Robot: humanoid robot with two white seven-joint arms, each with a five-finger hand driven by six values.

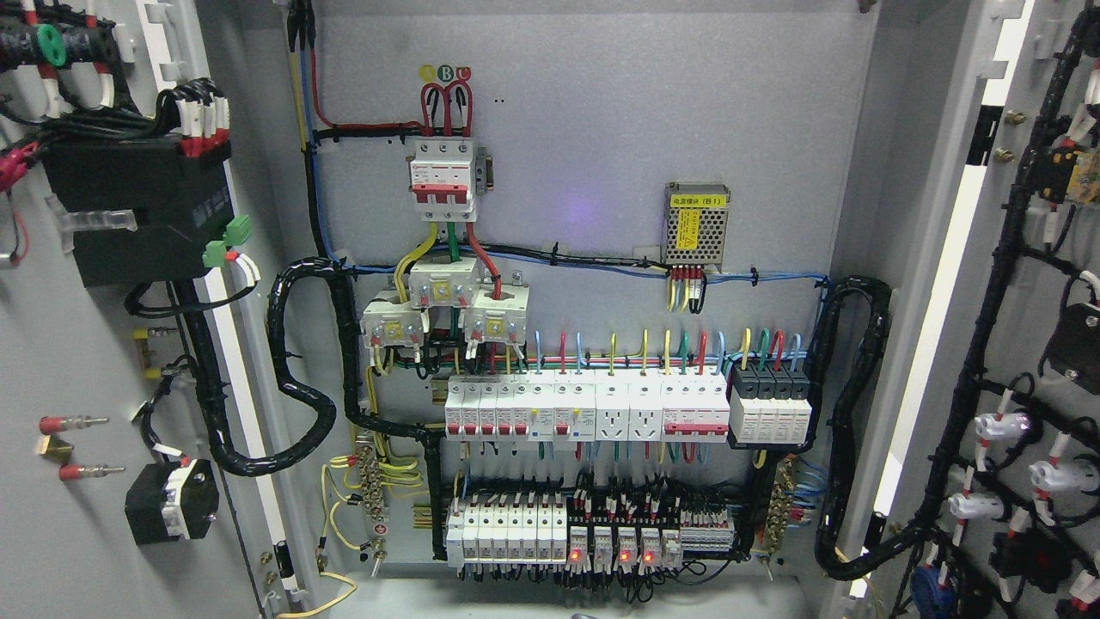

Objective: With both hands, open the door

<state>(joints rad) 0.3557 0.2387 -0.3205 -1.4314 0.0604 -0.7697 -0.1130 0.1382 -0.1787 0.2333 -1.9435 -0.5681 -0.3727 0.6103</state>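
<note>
An electrical cabinet stands wide open in front of me. Its left door (77, 361) is swung out to the left, showing its inner face with a black module and wired parts. Its right door (1023, 344) is swung out to the right, with black cable looms and indicator backs. The grey back panel (601, 129) between them carries a red-and-white main breaker (443, 172), rows of white breakers (584, 411) and relays with red lights (610, 546). Neither of my hands or arms shows in the head view.
A small mesh power supply (697, 223) with a yellow label sits on the upper right of the panel. Thick black cable conduits (296, 387) loop from the panel to each door. Terminal strips stand low at both sides.
</note>
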